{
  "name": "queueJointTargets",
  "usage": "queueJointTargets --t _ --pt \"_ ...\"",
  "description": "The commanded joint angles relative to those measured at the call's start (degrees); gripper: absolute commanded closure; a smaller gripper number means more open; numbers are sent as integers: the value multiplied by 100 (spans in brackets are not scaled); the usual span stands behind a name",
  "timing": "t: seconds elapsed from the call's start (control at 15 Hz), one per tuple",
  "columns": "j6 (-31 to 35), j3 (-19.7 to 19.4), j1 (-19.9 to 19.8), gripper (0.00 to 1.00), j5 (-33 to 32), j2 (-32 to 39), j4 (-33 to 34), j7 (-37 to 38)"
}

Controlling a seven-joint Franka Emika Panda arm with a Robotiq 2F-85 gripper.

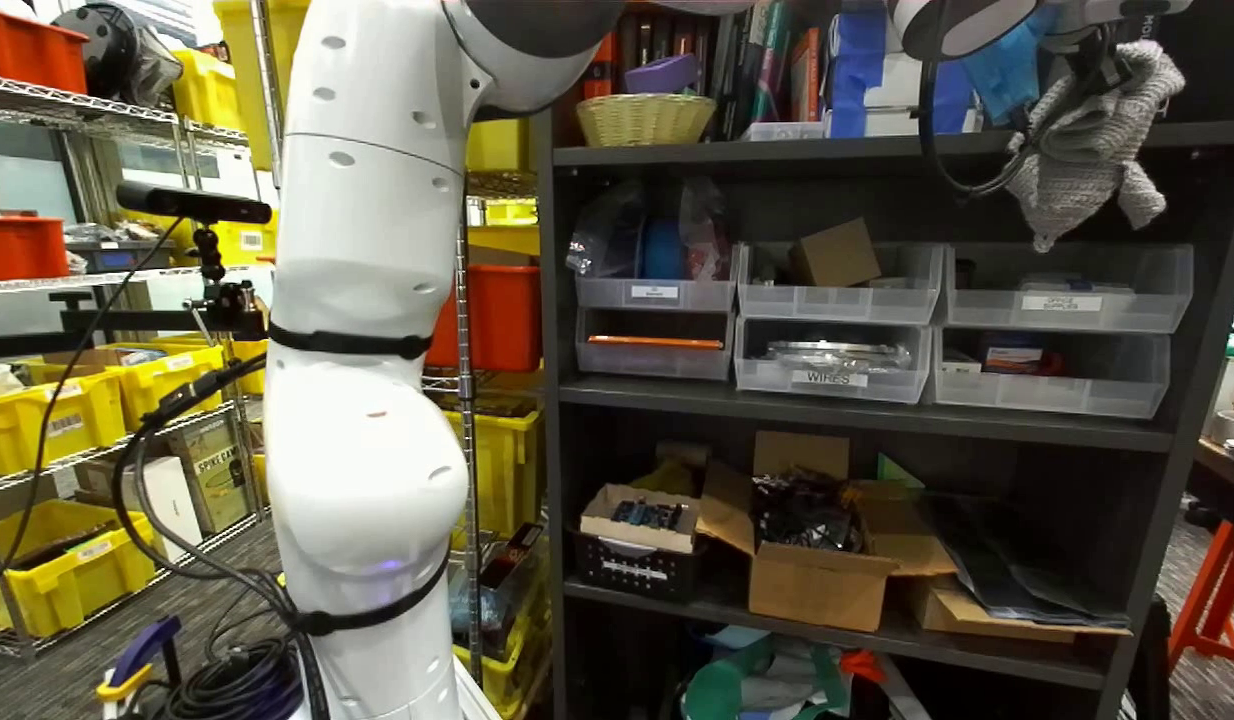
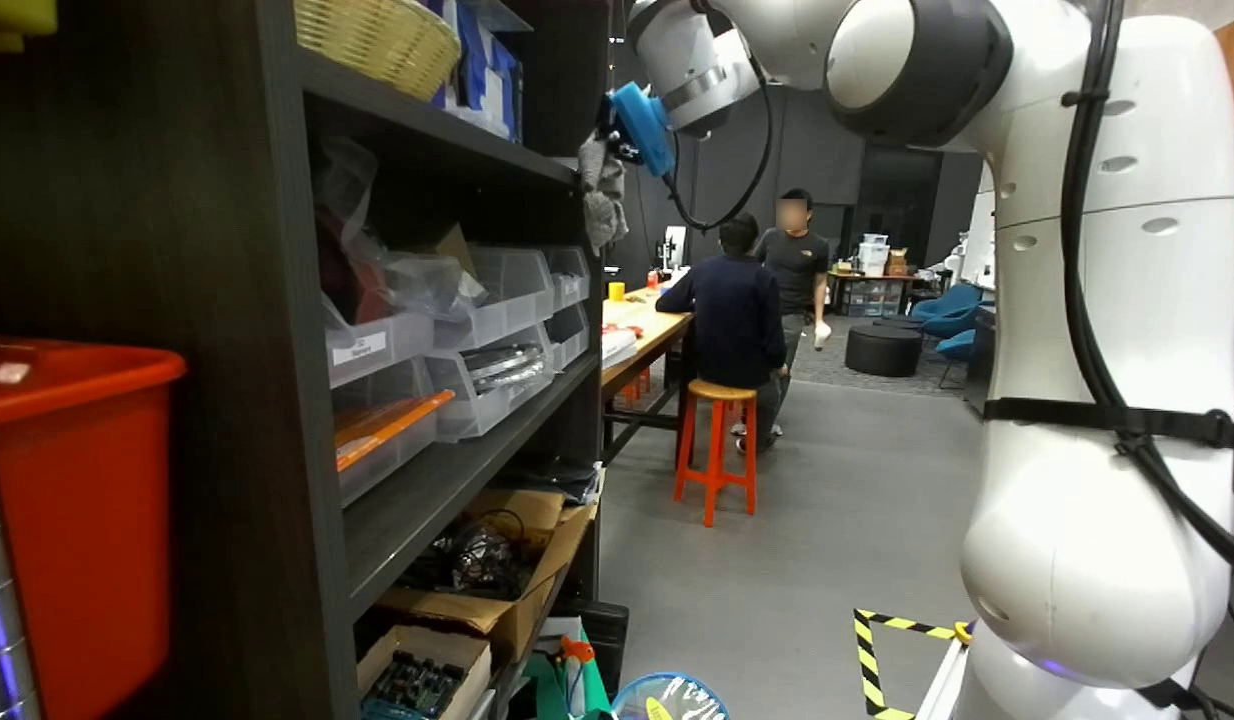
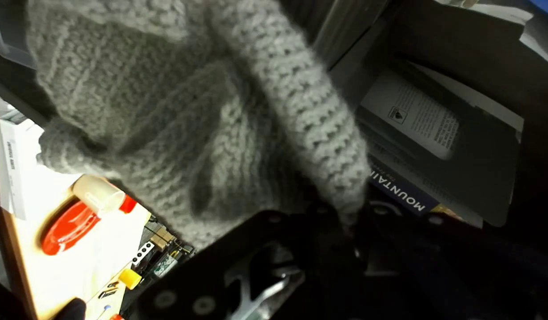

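A grey knitted piece [image 1: 1097, 150] hangs at the upper shelf level, at the upper right in an exterior view. It also shows in an exterior view [image 2: 604, 205], beside the shelf's far end. In the wrist view the knitted piece [image 3: 123, 89] fills the upper left, with folds and a thick ribbed strip. My gripper [image 3: 347, 222] is dark and shut on the narrow end of that strip; the piece hangs from it. The fingertips are dim and partly hidden by the knit. A blue mount [image 2: 644, 128] sits on the wrist.
A dark shelf unit [image 1: 867, 410] holds clear bins [image 1: 832, 300], an open cardboard box [image 1: 817, 590], a wicker basket [image 1: 647, 120] and books [image 1: 767, 70]. A book [image 3: 398, 189] lies near the gripper. A wooden table [image 2: 657, 330], a stool [image 2: 719, 392] and two people [image 2: 727, 300] stand beyond.
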Motion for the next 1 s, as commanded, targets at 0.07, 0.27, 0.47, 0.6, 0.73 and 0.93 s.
queueJointTargets --t 0.07,0.27,0.47,0.6,0.73,0.93 --pt "31 75 93 97 12 -207 -276 -365" --pt "36 130 185 97 -1 -312 -525 -672" --pt "66 211 315 97 -20 -462 -799 -947" --pt "138 271 397 97 -9 -606 -983 -1150" --pt "209 332 472 97 30 -759 -1178 -1370" --pt "283 420 553 97 93 -1015 -1491 -1661"
